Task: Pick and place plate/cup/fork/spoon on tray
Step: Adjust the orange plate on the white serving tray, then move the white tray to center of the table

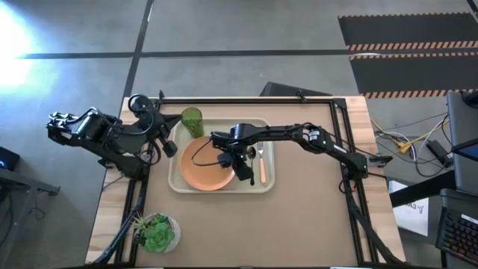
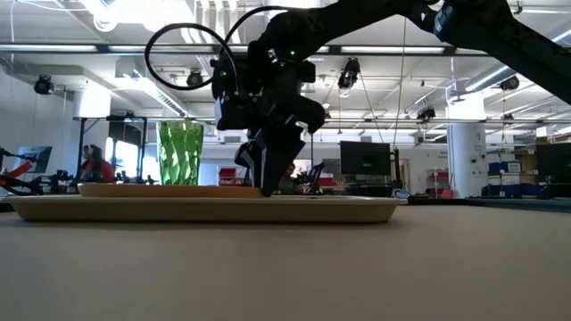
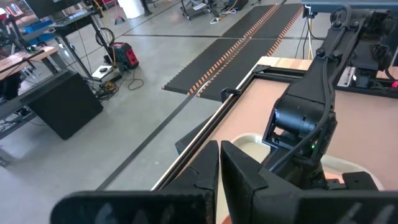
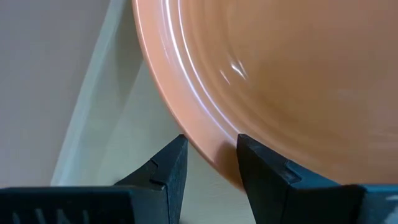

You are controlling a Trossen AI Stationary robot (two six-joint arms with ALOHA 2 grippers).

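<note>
The cream tray (image 1: 179,183) lies mid-table. On it are the orange plate (image 1: 202,168), the green cup (image 1: 192,119) at its far left corner, the dark spoon (image 1: 252,153) and the pink-handled fork (image 1: 263,170) along its right side. My right gripper (image 1: 237,166) reaches in from the right and is open astride the plate's right rim. In the low view the plate (image 2: 169,189) lies level, low on the tray (image 2: 357,207). My left gripper (image 1: 170,142) waits shut at the tray's left edge, touching nothing. My right gripper straddles the plate's rim (image 4: 208,152) on the side nearest the spoon. One finger (image 4: 165,171) is outside the rim over the tray floor, and the other finger (image 4: 267,171) is over the plate's upper face. The fingers slant steeply down from the right. The plate sits level.
A white bowl with a green plant (image 1: 157,233) stands at the table's near left corner. Black frame rails (image 1: 347,149) run along the table's edges. The brown tabletop (image 1: 314,217) right of and in front of the tray is bare.
</note>
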